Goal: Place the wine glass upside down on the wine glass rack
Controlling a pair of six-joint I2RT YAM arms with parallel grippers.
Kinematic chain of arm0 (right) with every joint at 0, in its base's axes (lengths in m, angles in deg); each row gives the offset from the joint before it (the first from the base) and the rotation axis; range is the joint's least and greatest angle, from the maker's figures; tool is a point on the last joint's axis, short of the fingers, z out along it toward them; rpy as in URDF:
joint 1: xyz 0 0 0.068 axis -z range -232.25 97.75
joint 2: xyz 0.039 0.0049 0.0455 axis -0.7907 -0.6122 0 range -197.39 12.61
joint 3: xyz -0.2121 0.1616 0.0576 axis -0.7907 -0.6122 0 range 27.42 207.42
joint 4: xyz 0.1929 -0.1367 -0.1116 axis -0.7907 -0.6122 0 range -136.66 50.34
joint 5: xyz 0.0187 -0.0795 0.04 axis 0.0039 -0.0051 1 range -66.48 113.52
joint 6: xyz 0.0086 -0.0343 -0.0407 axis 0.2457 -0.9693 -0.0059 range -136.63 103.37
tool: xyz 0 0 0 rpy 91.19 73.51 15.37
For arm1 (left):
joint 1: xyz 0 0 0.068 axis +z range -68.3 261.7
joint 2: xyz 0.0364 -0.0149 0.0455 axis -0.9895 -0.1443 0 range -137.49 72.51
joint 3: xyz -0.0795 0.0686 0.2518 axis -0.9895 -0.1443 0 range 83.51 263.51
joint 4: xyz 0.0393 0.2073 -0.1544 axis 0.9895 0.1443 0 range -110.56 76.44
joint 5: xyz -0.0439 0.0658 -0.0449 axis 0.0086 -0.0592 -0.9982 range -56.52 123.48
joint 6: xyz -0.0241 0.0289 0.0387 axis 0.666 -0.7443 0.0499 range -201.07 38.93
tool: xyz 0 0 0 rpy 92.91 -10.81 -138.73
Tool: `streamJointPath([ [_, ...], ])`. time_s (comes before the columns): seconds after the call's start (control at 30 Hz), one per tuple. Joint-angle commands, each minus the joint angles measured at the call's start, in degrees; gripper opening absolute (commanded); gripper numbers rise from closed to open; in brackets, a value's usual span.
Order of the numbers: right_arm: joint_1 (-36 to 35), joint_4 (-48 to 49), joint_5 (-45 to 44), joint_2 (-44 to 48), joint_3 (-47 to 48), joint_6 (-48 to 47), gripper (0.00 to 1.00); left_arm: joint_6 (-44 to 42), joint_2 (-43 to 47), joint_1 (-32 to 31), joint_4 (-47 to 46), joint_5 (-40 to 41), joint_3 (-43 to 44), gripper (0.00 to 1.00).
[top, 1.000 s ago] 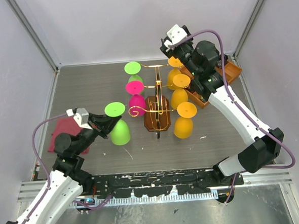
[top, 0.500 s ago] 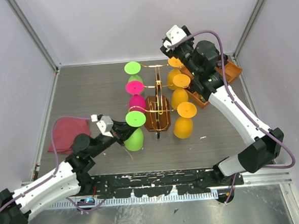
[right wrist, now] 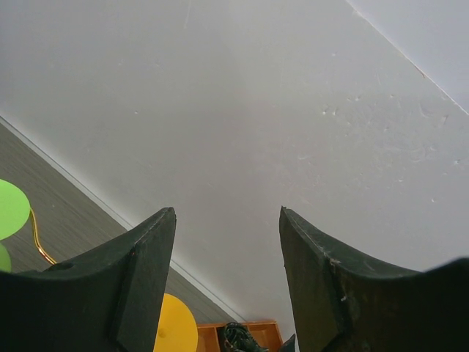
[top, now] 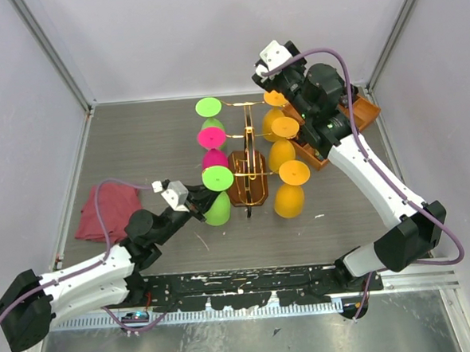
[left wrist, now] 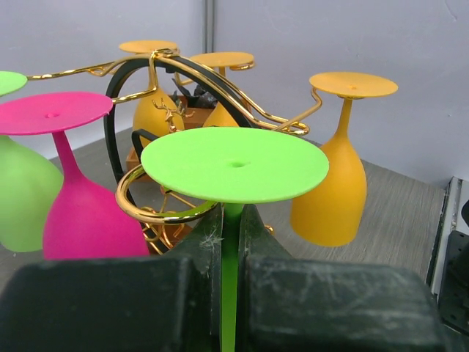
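Wine glass (top: 217, 195) (the lime green one) is upside down: foot disc on top, bowl below. It sits at the near-left corner of the rack (top: 248, 189), just beside the wooden base.

Left gripper (top: 200, 205) is clenched on the stem right under the foot. In the left wrist view both fingers (left wrist: 201, 242) press against the thin green stem, with the disc (left wrist: 234, 165) flat above them. Gripping that high makes sense to me: the stem has to slide into a wire slot and the foot has to land on top of it, so the bowl must hang free.

Gold curl (left wrist: 132, 204) of the nearest arm lies just under and behind the disc, at about stem height. I can't tell whether the stem is already inside the loop or only at its mouth. My read is that the final slide-in is under way and the glass is not yet hung.

Pink glass (top: 215, 157) hangs on the next arm back, close by, so sideways clearance looks tight. Three orange glasses (top: 285, 153) fill the far side.

Right gripper (right wrist: 227, 220) is parked high at the back near the wooden tray (top: 360, 114), fingers spread, holding nothing. It's probably kept out of the way.

Red cloth (top: 109, 209) lies by the left wall, well apart.
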Motion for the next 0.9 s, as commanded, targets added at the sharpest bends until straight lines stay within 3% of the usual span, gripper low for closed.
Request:
streamJointPath([
  [0.0, 0.37, 1.85, -1.17, 0.96, 1.12, -0.78, 0.64, -1.2, -0.96, -0.47, -7.59, 1.23, -0.38, 0.0],
  [0.27, 0.52, 1.79, -1.02, 0.38, 1.31, -0.58, 0.64, -2.16, -2.98, -0.47, -9.82, 3.69, -1.13, 0.0],
  [0.63, 0.53, 1.66, -0.83, 0.65, 1.73, -0.12, 0.65, -1.78, -15.31, -0.49, -25.89, 9.57, -1.02, 0.0],
  [0.87, 0.52, 1.62, -0.93, 0.51, 1.83, -0.33, 0.65, -5.3, -13.83, -0.47, -26.68, 16.35, -2.96, 0.0],
])
